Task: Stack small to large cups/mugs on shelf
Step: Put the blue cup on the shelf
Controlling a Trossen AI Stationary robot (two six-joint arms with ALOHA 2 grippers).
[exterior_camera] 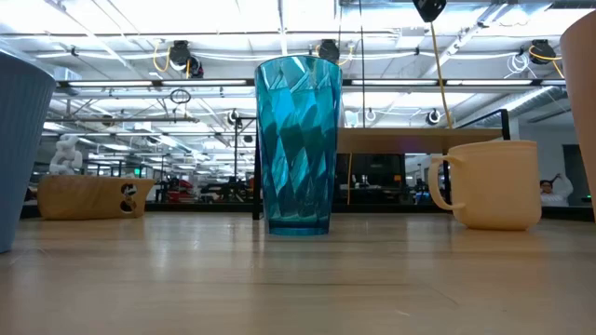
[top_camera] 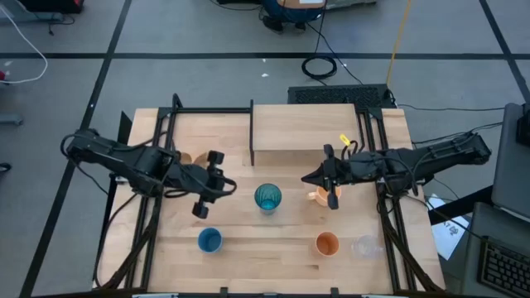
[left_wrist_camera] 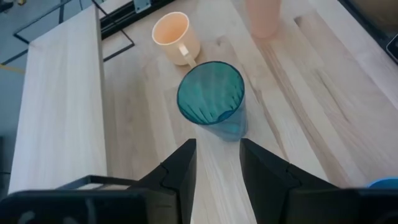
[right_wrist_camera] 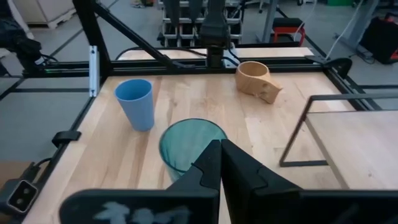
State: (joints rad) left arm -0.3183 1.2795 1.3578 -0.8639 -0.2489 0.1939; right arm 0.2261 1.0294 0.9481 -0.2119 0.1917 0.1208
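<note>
Mid-frame, the left gripper (top_camera: 209, 184), fingers spread and empty, lines up on the teal tumbler (top_camera: 267, 198), needing forward reach; the right gripper (top_camera: 329, 176) waits pressed together.

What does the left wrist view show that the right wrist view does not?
Only the left wrist view shows the orange handled mug, the orange cup and the open left gripper.

Only the right wrist view shows the brown wooden mug and the shut right gripper.

Both show the teal tumbler, blue cup, shelf and table.
</note>
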